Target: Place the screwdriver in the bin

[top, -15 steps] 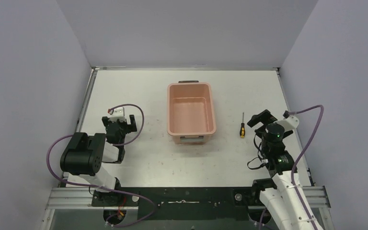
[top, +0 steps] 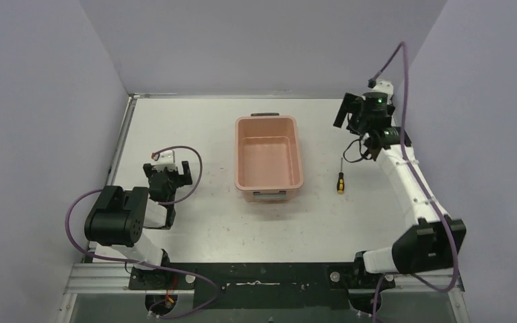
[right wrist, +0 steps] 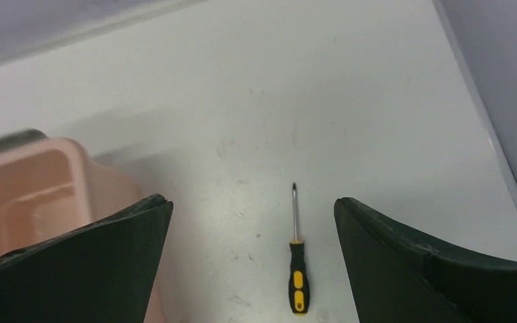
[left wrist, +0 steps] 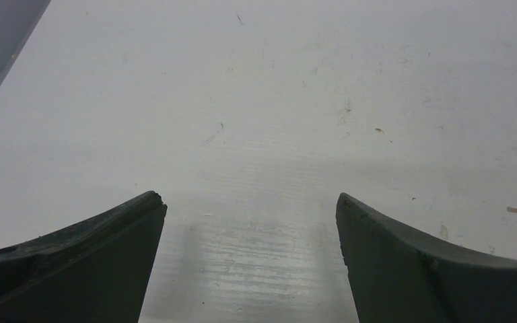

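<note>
**Hovering the right pincer beyond the screwdriver, nothing gripped**

I am watching from the top camera. The screwdriver is lying flat on the white tabletop, at 3 o'clock from the bin and close to its near right corner, but not touching it. Its thin shaft is pointing to 12 o'clock and its yellow and black grip to 6 o'clock. The bin is sitting in the middle of the tabletop with its long side running 12 to 6, and its dark handle is at the 12 o'clock end. Nothing is showing inside it.

I am holding the right arm stretched far out, so its pincer is hanging at 12 o'clock from the screwdriver, up off the tabletop. In the right wrist view the pincer is gaping wide with nothing in it. The screwdriver is showing in the gap between the two fingers, well below them, tip toward 12. The bin is peeking in at 9 o'clock behind the left finger.

The left pincer is resting at 9 o'clock from the bin, well apart from it. Its wrist view is showing the pincer spread wide over bare tabletop and holding nothing.
</note>
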{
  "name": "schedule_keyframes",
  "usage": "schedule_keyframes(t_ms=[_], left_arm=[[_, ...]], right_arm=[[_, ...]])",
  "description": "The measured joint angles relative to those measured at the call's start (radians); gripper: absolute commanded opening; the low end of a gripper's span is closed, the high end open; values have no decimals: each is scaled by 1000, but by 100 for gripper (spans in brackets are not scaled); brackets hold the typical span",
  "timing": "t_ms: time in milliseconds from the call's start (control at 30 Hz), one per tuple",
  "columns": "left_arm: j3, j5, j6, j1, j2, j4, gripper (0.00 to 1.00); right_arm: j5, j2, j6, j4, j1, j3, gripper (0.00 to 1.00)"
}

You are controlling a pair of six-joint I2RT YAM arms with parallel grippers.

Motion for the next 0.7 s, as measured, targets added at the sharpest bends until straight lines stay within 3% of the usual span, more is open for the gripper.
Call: schedule_keyframes(t_ms=[100, 267, 500, 567, 600, 667, 700], left_arm=[[0, 0, 0, 0, 0, 0, 97], [0, 2, 0, 0, 0, 0, 97], [0, 2, 0, 0, 0, 0, 97], [0, 2, 0, 0, 0, 0, 97], [0, 2, 0, 0, 0, 0, 97], [0, 3, 0, 0, 0, 0, 97], [0, 3, 0, 0, 0, 0, 97]], right_arm=[[19, 166, -12, -111, 2, 31, 95], [14, 379, -31, -254, -1, 31, 82], [1, 573, -51, -269, -6, -7, 59], [-5, 591, -53, -266, -6, -32, 49], [-3, 582, -52, -252, -6, -40, 38], [-17, 580, -47, -230, -7, -58, 4], [-19, 575, -51, -220, -10, -67, 0]])
